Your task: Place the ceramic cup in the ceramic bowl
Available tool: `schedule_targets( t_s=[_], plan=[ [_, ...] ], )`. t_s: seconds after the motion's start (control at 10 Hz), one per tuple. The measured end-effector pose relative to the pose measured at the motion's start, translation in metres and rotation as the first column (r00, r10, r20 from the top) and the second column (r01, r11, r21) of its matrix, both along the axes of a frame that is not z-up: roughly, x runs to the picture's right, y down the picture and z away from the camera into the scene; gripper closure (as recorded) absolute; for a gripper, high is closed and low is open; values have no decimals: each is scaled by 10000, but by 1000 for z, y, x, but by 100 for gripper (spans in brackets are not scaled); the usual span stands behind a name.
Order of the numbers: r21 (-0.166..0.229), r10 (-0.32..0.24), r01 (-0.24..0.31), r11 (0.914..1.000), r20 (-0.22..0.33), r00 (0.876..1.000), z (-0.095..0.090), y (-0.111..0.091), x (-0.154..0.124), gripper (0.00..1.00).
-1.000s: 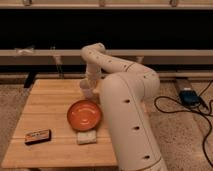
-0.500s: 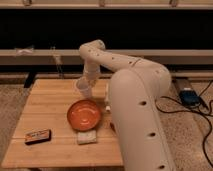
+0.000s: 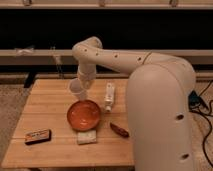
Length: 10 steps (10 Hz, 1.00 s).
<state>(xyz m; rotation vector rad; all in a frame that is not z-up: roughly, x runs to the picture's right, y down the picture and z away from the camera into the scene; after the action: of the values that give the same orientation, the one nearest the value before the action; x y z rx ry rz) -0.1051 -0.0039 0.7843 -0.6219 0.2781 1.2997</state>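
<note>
The ceramic cup (image 3: 76, 88) is small and white. It hangs tilted just above the far left rim of the ceramic bowl (image 3: 84, 114), a glossy orange dish on the wooden table (image 3: 45, 107). My gripper (image 3: 81, 84) comes down from the arm's elbow above and is shut on the cup, holding it off the table. The fingers are mostly hidden behind the cup and wrist.
A slim white tube (image 3: 108, 96) lies right of the bowl. A pale sponge block (image 3: 86, 136) sits at the bowl's near side, a small brown object (image 3: 119, 130) to its right, and a dark box with an orange label (image 3: 38, 136) at front left. My arm's large white body (image 3: 160, 115) covers the table's right side.
The gripper with the cup has shifted slightly left above the bowl's far rim. The bowl and other items have not moved.
</note>
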Motion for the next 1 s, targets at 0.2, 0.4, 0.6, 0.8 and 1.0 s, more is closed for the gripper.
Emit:
schedule_targets(
  t_s=[0.2, 0.4, 0.6, 0.8, 1.0],
  plan=[
    [-185, 59, -57, 9998, 92, 9999, -17, 13, 2, 100],
    [-577, 241, -233, 9981, 139, 9996, -29, 31, 7, 97],
    [-985, 435, -426, 9942, 70, 9990, -26, 49, 12, 78],
    [-1349, 607, -602, 9890, -7, 9982, -18, 68, 13, 58],
    [-1643, 836, -841, 9828, -103, 9964, -10, 83, 17, 38]
  ],
)
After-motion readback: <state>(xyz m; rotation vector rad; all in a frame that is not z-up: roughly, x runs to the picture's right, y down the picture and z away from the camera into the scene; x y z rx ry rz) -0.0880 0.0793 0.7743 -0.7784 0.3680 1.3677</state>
